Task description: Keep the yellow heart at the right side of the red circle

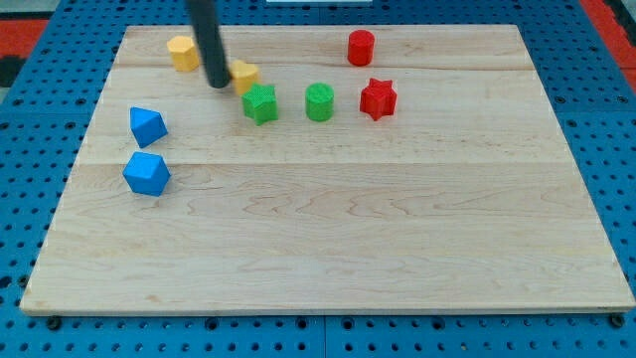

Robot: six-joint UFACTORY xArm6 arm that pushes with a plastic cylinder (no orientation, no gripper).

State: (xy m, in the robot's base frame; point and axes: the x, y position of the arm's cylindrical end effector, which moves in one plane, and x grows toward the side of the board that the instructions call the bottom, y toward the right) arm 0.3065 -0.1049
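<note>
The red circle (pixel 360 47) stands near the view's top, right of centre. Two yellow blocks lie at the top left: one (pixel 183 52) left of the rod, and one (pixel 243 75) just right of the rod, partly hidden by it. The right one is the heart. My tip (pixel 217 84) is moving between them, touching the left side of the right yellow block. Both yellow blocks are left of the red circle.
A green star (pixel 260 103) sits just below the right yellow block. A green circle (pixel 319 101) and a red star (pixel 378 98) lie to its right. Two blue blocks (pixel 147 125) (pixel 147 173) lie at the view's left.
</note>
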